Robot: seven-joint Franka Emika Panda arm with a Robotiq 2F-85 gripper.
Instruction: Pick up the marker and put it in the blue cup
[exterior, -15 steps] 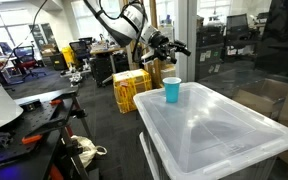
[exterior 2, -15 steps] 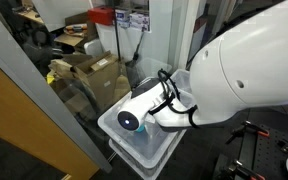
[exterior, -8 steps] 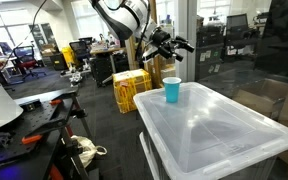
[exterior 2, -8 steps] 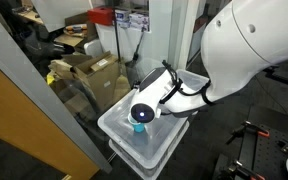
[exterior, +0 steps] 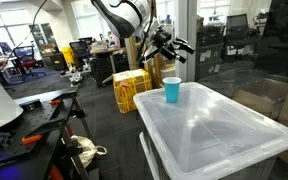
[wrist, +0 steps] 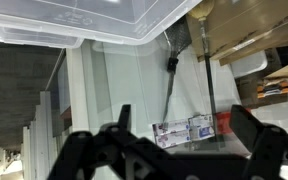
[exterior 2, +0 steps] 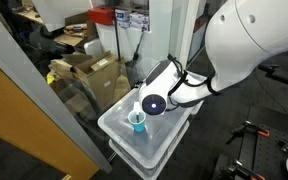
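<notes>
The blue cup [exterior: 171, 90] stands upright near the far corner of a clear plastic bin lid [exterior: 209, 130]; it also shows in an exterior view [exterior 2: 137, 121]. My gripper [exterior: 173, 45] hovers above and slightly behind the cup, apart from it. In the wrist view, which stands upside down, the gripper [wrist: 184, 115] has its two dark fingers spread wide with nothing between them. The marker shows in an exterior view. It stands inside the cup.
A yellow crate [exterior: 131, 90] stands on the floor beside the bin. Cardboard boxes [exterior 2: 89, 70] lie behind a glass wall next to the bin. The arm's white body [exterior 2: 249, 45] fills the upper right. Desks and chairs [exterior: 24, 60] stand further off.
The gripper has shifted a little away over the cup. The wrist that partly covered the cup in an exterior view has moved aside, so the cup now shows whole.
</notes>
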